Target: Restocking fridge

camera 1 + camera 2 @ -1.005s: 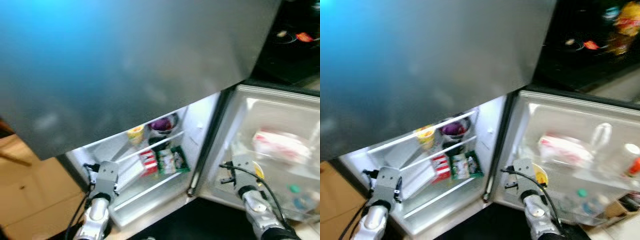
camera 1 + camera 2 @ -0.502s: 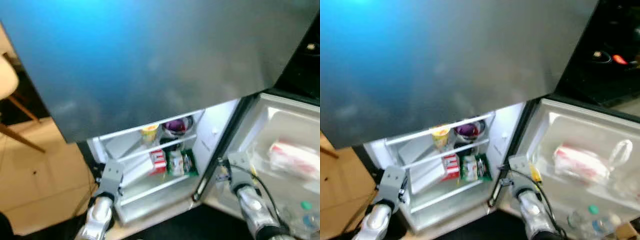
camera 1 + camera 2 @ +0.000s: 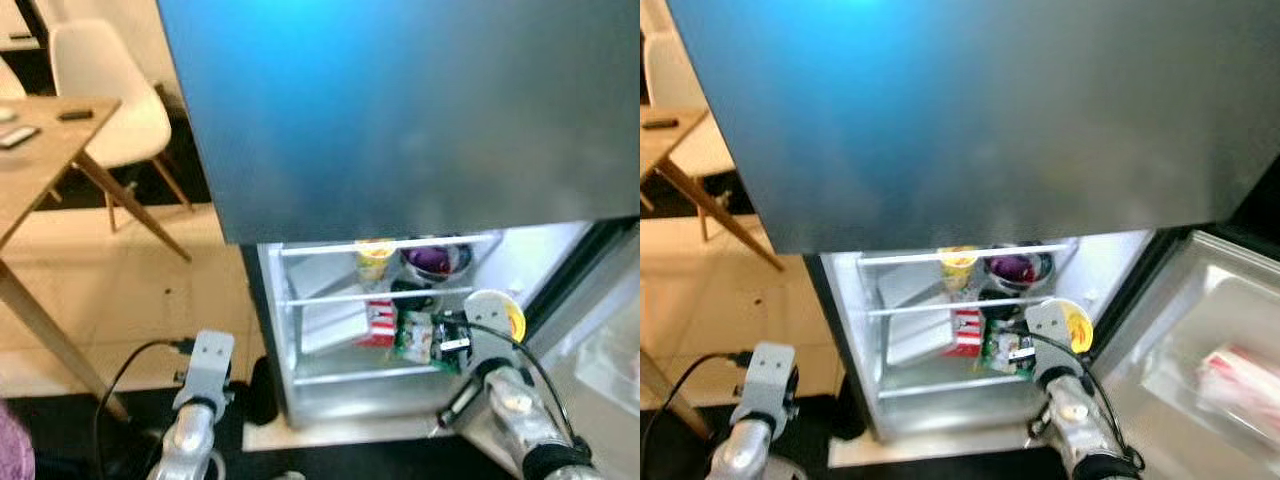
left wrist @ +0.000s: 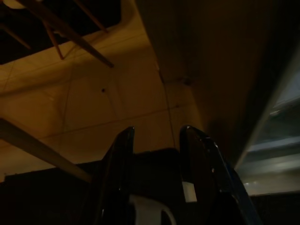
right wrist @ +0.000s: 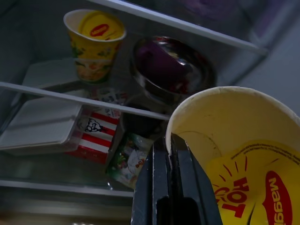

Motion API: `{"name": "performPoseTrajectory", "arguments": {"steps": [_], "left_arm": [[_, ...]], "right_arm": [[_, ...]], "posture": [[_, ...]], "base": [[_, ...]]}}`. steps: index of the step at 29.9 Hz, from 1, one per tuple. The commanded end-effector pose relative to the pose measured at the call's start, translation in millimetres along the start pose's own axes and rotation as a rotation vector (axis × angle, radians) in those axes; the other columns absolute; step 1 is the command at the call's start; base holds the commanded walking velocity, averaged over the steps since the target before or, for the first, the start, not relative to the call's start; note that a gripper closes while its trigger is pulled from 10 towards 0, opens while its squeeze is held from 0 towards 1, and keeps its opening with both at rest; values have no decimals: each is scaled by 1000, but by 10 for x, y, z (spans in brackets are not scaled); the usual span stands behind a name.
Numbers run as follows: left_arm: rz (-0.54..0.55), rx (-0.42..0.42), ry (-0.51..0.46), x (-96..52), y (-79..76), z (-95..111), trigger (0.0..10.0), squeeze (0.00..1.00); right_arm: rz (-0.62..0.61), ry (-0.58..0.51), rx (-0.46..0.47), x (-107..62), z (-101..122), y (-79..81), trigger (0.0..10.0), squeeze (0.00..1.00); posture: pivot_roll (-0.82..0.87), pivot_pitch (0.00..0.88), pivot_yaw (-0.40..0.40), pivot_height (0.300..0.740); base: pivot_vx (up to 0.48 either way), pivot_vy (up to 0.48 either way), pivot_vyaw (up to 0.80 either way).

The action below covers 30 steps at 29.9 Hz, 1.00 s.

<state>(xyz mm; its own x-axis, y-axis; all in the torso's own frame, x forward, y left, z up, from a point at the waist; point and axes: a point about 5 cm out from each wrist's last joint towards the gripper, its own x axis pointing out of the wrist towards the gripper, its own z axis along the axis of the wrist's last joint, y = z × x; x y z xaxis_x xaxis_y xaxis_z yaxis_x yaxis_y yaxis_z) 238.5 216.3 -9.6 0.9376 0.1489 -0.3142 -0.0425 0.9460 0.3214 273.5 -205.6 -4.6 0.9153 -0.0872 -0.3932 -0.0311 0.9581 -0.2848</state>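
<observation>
The right gripper [image 5: 169, 154] has its jaws pinched tight on the rim of a yellow Maggi noodle cup [image 5: 234, 154], while the left gripper [image 4: 154, 140] has its jaws parted with nothing between them.

Left eye view: the fridge [image 3: 420, 110] stands ahead, its upper door a wide grey-blue panel and its lower compartment open and lit. The right arm holds the noodle cup [image 3: 495, 315] in front of the open compartment, near its right side. On the upper shelf [image 3: 385, 243] sit a second yellow noodle cup [image 3: 374, 262] and a steel bowl [image 3: 436, 262] holding something purple. Below them lie a flat white tray [image 3: 335, 322], a red-and-white striped carton [image 3: 380, 322] and a green packet [image 3: 413, 338]. The left arm hangs low over the floor beside the fridge. To the left stand a wooden table [image 3: 45, 150] and a white chair [image 3: 105, 100].

Right eye view: the same scene, with the open fridge door [image 3: 1200, 330] swung out on the right and a red-and-white pack [image 3: 1240, 375] lying in its door shelf.

Left wrist view: dark; the two black fingers [image 4: 117, 168] point at tan floor tiles, with wooden table legs [image 4: 65, 30] nearby and the fridge's edge alongside.

Right wrist view: the held cup reads "HOT" and "Maggi". Behind it, the shelved cup [image 5: 95, 44] carries a red Maggi logo on its lid, just beside the bowl [image 5: 171, 68]. The striped carton [image 5: 96, 133] bears a face logo.
</observation>
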Motion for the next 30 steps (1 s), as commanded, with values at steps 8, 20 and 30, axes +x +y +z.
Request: {"name": "performPoseTrajectory", "arguments": {"steps": [8,20,30], "left_arm": [[-1,5,44,-46,-9,-103,10000,12],[5,6,54,-50,-4,-119,10000,12],[8,5,63,-48,-17,-129,10000,16]], "right_arm": [[12,-12,-2,12,34,40,10000,0],[-55,-2,143,21,37,-47,10000,0],[-95,-7,271,34,58,-132,10000,0]], "posture": [[-10,0,-53,740],[-7,0,-53,740],[-9,0,-55,740]], "base": [[0,0,800],[0,0,267],[0,0,0]]}}
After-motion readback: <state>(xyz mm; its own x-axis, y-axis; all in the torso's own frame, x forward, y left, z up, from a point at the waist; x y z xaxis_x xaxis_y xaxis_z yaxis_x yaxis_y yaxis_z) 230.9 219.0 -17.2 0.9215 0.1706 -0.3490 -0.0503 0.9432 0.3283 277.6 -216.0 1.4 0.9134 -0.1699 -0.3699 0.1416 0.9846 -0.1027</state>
